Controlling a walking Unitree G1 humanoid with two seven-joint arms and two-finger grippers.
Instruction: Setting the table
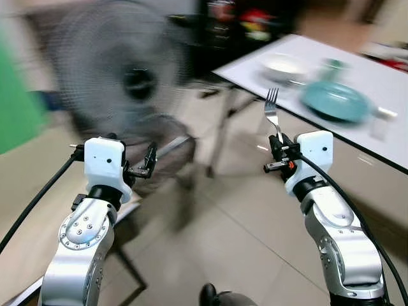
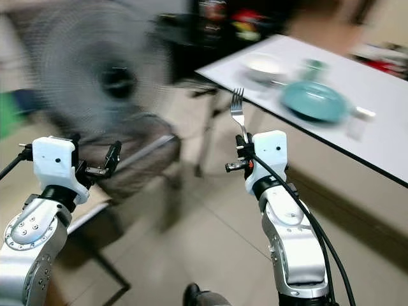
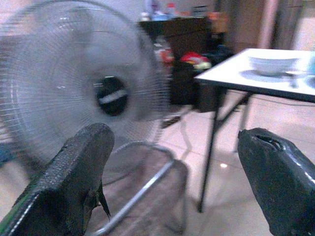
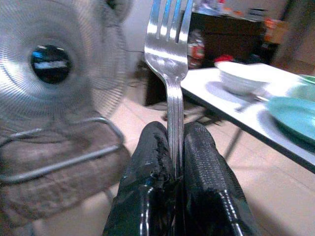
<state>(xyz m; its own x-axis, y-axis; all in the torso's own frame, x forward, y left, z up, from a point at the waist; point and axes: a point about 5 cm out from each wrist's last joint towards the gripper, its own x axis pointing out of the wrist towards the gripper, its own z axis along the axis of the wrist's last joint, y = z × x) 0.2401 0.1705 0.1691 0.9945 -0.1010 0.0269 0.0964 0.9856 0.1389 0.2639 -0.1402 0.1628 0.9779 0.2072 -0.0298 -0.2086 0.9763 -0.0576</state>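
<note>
Short of the white table (image 1: 382,76), the fork (image 4: 168,59) stands upright, tines up, long axis vertical, handle pinched between the closed right gripper (image 4: 175,162). Left gripper (image 3: 172,182) spread wide, empty, near a fan (image 1: 121,70).

silver fork (image 4: 168,59), upright, tines up, handle clamped in right pincer (image 4: 175,162); table (image 1: 376,83) near, apparently

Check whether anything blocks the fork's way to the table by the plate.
Nothing visible does. The right gripper holds the fork upright, short of the table; only open floor lies between. On the table the teal plate and white bowl leave bare top along the near edge.
</note>
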